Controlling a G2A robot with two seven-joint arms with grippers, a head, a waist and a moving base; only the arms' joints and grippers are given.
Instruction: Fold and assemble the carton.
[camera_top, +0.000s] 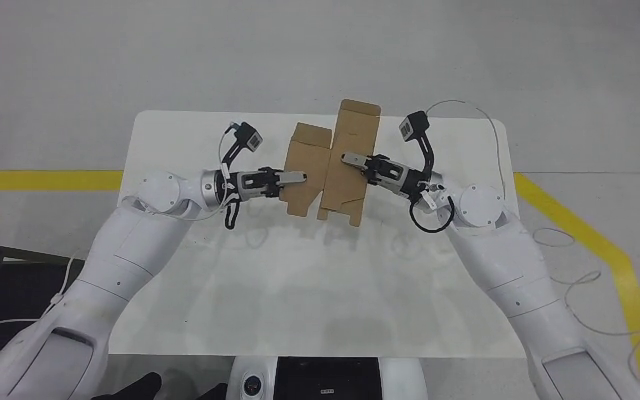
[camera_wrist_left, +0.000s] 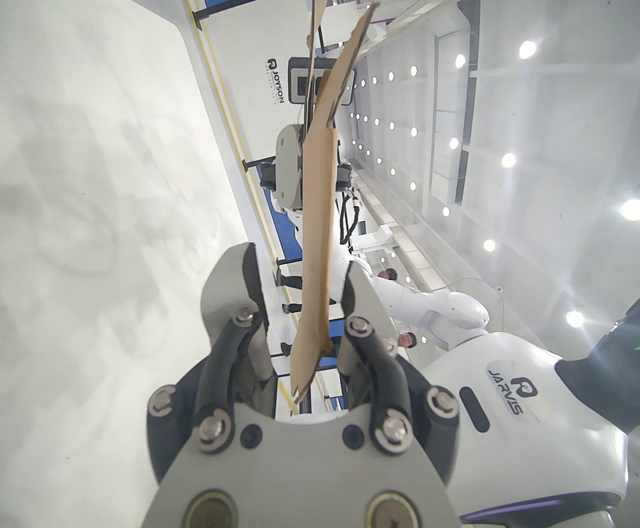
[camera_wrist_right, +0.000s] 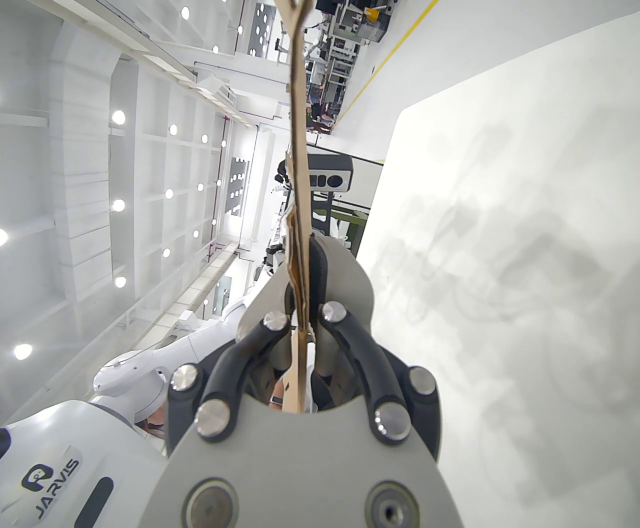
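Left wrist view: your left tool gapes around the carton while only the right tool pinches it, so it could pivot loose.

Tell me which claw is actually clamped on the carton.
The right claw: it is pinched shut on the carton. The left claw stands open, with gaps either side of the carton.

- The right gripper clamps the carton, one finger pressed to each face of the cardboard.
- The brown carton is seen edge-on, extending straight out from the gripper.
- The white table lies alongside.
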